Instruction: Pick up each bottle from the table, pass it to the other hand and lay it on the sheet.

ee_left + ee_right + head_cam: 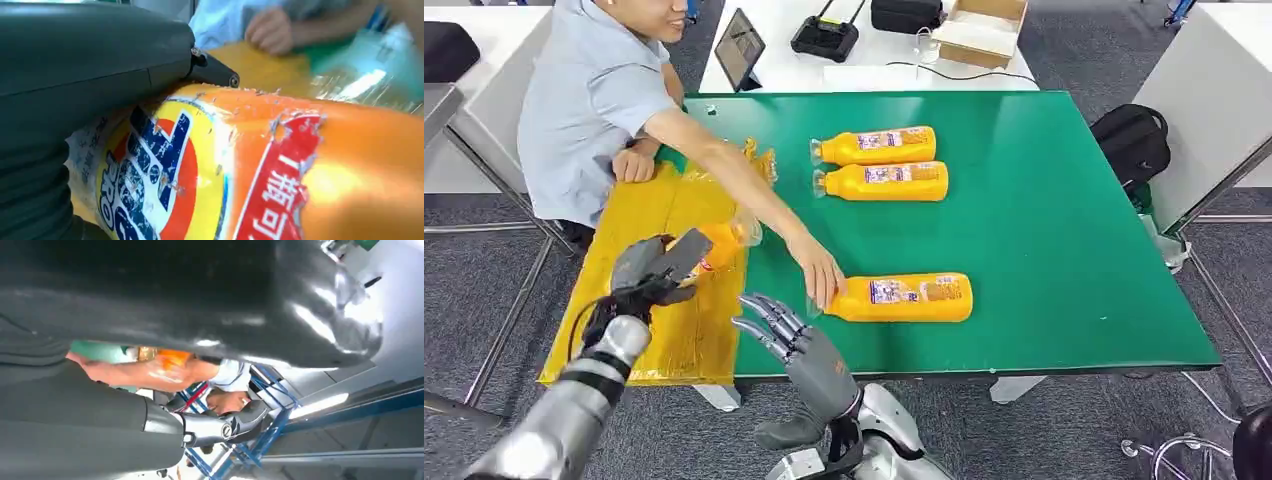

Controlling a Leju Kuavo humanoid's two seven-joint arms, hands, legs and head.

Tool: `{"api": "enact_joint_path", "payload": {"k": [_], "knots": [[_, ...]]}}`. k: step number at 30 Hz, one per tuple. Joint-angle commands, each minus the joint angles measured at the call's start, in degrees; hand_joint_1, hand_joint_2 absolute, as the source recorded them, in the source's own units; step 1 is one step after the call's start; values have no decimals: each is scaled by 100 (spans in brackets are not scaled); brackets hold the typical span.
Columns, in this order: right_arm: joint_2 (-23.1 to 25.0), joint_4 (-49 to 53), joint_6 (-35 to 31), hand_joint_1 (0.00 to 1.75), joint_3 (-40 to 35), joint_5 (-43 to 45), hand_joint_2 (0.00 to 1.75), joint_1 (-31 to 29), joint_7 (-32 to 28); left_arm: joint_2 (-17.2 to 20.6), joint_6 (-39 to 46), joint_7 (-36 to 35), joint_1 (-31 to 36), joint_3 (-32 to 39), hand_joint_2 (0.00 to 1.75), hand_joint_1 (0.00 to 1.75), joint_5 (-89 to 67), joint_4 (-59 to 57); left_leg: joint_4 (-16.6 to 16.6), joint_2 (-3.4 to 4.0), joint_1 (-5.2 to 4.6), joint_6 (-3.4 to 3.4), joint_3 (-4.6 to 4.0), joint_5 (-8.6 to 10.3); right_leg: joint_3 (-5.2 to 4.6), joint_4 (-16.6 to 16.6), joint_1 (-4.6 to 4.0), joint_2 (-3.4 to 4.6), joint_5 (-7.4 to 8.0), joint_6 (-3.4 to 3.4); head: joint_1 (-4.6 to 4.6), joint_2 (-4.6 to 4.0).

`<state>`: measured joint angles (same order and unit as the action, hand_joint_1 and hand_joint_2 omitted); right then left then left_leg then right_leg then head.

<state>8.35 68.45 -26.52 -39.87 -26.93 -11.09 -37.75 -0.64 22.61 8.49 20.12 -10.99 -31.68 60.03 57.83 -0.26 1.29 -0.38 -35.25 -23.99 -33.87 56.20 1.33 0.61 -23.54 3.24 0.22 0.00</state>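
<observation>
While over the crinkled yellow sheet (679,330), left hand (656,268) gripping glossy orange bottle (719,243); right hand (799,345) fingers (764,312) splayed, empty.

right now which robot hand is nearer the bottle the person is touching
Right. The right robot hand hovers open just beside that bottle; the left robot hand holds another bottle over the yellow sheet.
</observation>
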Motion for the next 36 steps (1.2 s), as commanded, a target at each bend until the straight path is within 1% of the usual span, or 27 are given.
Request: {"api": "enact_joint_path", "payload": {"k": [1, 2, 3, 4, 5, 6, 7, 8, 9, 10, 13, 16, 18, 19, 20, 21, 22, 23, 25, 26, 28, 30, 31, 32, 34, 35, 36], "knots": [[86, -167, 457, 0, 62, 384, 0, 27, -225, 738, -2700, -1260, 2799, -1004, 175, 175, -2302, -4213, -2, -16, 2, 2, 10, 2, 17, 1, -5, -20, -5, -12, 0, 0], [84, -176, 440, 0, 44, 395, 0, 23, -225, 752, -2707, -1254, 2801, -1000, 175, 175, -2303, -4215, -1, -10, 4, 0, 18, 2, 23, 4, -8, -17, -6, -20, 0, 0], [84, -176, 440, 0, 44, 395, 0, 23, -225, 752, -2707, -1254, 2801, -1000, 175, 175, -2303, -4215, -4, 15, 1, -4, 19, 3, 10, 8, -4, 7, 9, -25, -2, 0], [74, -199, 433, 0, 14, 414, 0, 4, -225, 760, -2794, -1267, 2814, -1041, 175, 175, -2347, -4249, -1, 3, 3, -6, 21, 6, 11, 11, -6, 1, 6, -26, -2, 0], [67, -215, 448, 0, -16, 480, 0, -13, -225, 768, -2966, -1243, 2836, -1025, 175, 175, -2323, -4287, -3, 18, 3, -8, 25, 5, 14, 12, -6, 15, 9, -26, 0, 0], [63, -230, 454, 0, -32, 536, 0, -27, -225, 796, -3066, -1207, 2847, -981, 175, 115, -2276, -4302, -5, 19, 2, -8, 28, 5, 16, 11, -6, 14, 9, -28, -2, 0], [47, -267, 440, 0, -78, 587, 0, -56, -225, 829, -3271, -1134, 2859, -960, 175, 9, -2236, -4338, -6, 17, 4, -6, 34, 2, 23, 9, -9, 10, 6, -33, -2, 0], [40, -277, 430, 0, -88, 603, 0, -60, -225, 860, -3324, -1098, 2866, -963, 175, 3, -2235, -4339, -6, 20, 3, -8, 30, 4, 16, 11, -6, 15, 8, -30, 0, 0], [31, -297, 431, 0, -108, 642, 0, -69, -225, 909, -3365, -1048, 2862, -930, 175, 3, -2200, -4339, -3, 19, 3, -10, 26, 5, 13, 13, -5, 16, 9, -26, -2, 0], [31, -297, 431, 0, -108, 642, 0, -69, -225, 909, -3365, -1048, 2862, -930, 175, 0, -2200, -4339, -4, 24, 4, -8, 32, 2, 17, 13, -8, 19, 8, -31, 0, 0], [-2, -351, 380, 0, -158, 718, 0, -83, -225, 924, -3460, -784, 2837, -875, 175, 0, -2109, -4297, -7, 25, 5, -6, 36, 2, 20, 14, -9, 18, 9, -32, -2, 0], [-23, -347, 389, 0, -185, 766, 0, -70, -225, 939, -3495, -662, 2831, -817, 175, 0, -2031, -4269, -4, 17, 4, -7, 30, 4, 16, 17, -8, 14, 8, -29, -2, 0], [-84, -335, 322, 0, -279, 863, 0, -78, -225, 924, -3568, -292, 2784, -821, 175, 0, -1951, -4178, -7, 18, 3, -4, 35, 4, 22, 13, -8, 12, 9, -32, -2, 0], [-143, -273, 345, 0, -371, 982, 0, -75, -225, 912, -4249, 437, 2756, -576, 175, 0, -1481, -4157, -7, 18, 2, -5, 32, 5, 17, 14, -7, 13, 10, -29, 0, 0], [-198, -232, 320, 0, -475, 1060, 0, -90, -225, 941, -4989, 698, 2722, -251, 175, 0, -974, -4227, -6, 15, 2, -7, 30, 6, 17, 15, -5, 12, 9, -27, -2, 0], [-252, -233, 224, 0, -576, 1149, 0, -107, -225, 1090, -5007, 1027, 2579, -427, 175, 0, -983, -3901, -7, 20, 2, -4, 35, 3, 20, 14, -6, 15, 9, -31, 0, 0], [-277, -260, 179, 0, -628, 1228, 0, -117, -225, 1108, -5008, 1184, 2547, -534, 175, 0, -939, -3805, -9, 28, 2, -4, 40, 2, 22, 11, -7, 22, 10, -32, 0, 0], [-293, -277, 144, 0, -656, 1268, 0, -124, -225, 1087, -4911, 1211, 2510, -600, 175, 0, -906, -3668, -12, 35, 1, -5, 42, 2, 22, 10, -5, 30, 11, -33, -2, 0], [-311, -310, 126, 0, -680, 1274, 0, -126, -225, 983, -4695, 1265, 2468, -772, 175, 0, -944, -3425, -10, 4, -4, -8, 34, 9, 25, 14, 1, 2, 7, -25, -7, 0], [-321, -365, 96, 0, -695, 1232, 0, -134, -225, 946, -4457, 1320, 2401, -925, 175, 0, -906, -3204, -10, 1, 0, -4, 39, 6, 34, 9, -5, -3, 6, -30, 0, 0], [-347, -333, 98, 0, -698, 1237, 0, -115, -225, 892, -4400, 1282, 2380, -962, 175, 0, -887, -3129, -4, -5, -1, -7, 25, 10, 21, 15, -2, -5, 7, -24, 0, 0], [-352, -336, 51, 0, -649, 1201, 0, -83, -225, 901, -3991, 1468, 2216, -1112, 175, 0, -818, -2703, -4, -4, -1, -7, 23, 10, 19, 15, -2, -5, 7, -25, -2, 0], [-352, -336, 51, 0, -649, 1201, 0, -83, -225, 901, -3991, 1468, 2216, -1112, 175, 0, -818, -2703, -4, -7, -2, -9, 19, 12, 13, 17, 0, -8, 7, -24, -2, 0], [-359, -322, 33, 0, -602, 1185, 0, -46, -225, 890, -3773, 1439, 2024, -1122, 175, 0, -668, -2323, -4, -10, 2, -5, 25, 9, 22, 13, -6, -13, 5, -30, 0, 0], [-364, -290, 38, 0, -515, 1135, 0, 21, -225, 941, -2944, 1524, 1567, -1160, 175, 0, -631, -1433, -5, -6, 0, -5, 25, 8, 20, 13, -5, -10, 4, -30, 0, 0], [-368, -280, 53, 0, -460, 1095, 0, 67, -225, 915, -2708, 1471, 1248, -1060, 175, 0, -466, -871, -8, -3, 0, -4, 30, 6, 24, 10, -5, -7, 3, -32, 0, 0], [-391, -237, 77, 0, -424, 1026, 0, 119, -225, 962, -2754, 1410, 852, -1000, 175, 0, -138, -122, -10, -3, -2, -5, 29, 7, 21, 10, -2, -5, 4, -29, 0, 0]]}}
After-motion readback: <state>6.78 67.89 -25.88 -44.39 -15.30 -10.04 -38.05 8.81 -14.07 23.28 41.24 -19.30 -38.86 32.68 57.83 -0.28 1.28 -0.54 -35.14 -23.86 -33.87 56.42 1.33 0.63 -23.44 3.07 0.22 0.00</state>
